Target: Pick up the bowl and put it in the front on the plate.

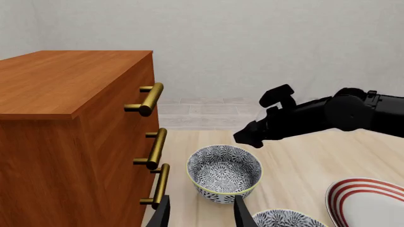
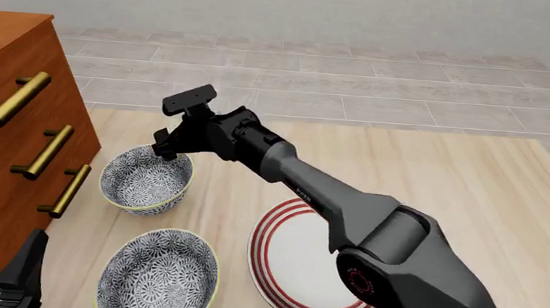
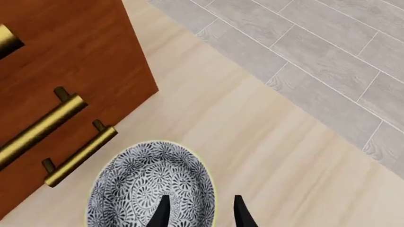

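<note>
While the right arm stretches across the table [image 2: 466, 196] toward the wooden dresser [image 2: 7, 106], its right gripper [image 2: 166, 146] hangs over the far rim of the farther bowl [image 2: 145, 180] — a sensible place to be if the plan is to pinch that rim. From the right wrist view the jaws stand apart with nothing between them, one fingertip over the bowl's patterned inside and the other outside the rim, straddling the wall. I cannot tell whether they are touching it yet.

That bowl sits at about ten o'clock from the plate [image 2: 301, 272], close beside the dresser's brass handles [image 2: 64, 190]. A second bowl [image 2: 158, 275] alike in pattern lies at about nine o'clock from the plate, nearer the arms, and the edge of a third shows at the lower left corner. Which one the task means I can't be sure of; the gripper's position suggests the farther one.

The plate lies bare, ready to receive it.

The left gripper [image 1: 200, 213] waits low at the near left — jaws open, holding nothing — probably kept back so the arms don't collide.

A small red round mark [image 2: 358, 280] sits on the right arm's near joint; no writing on it is readable, and I see no labels elsewhere.
</note>
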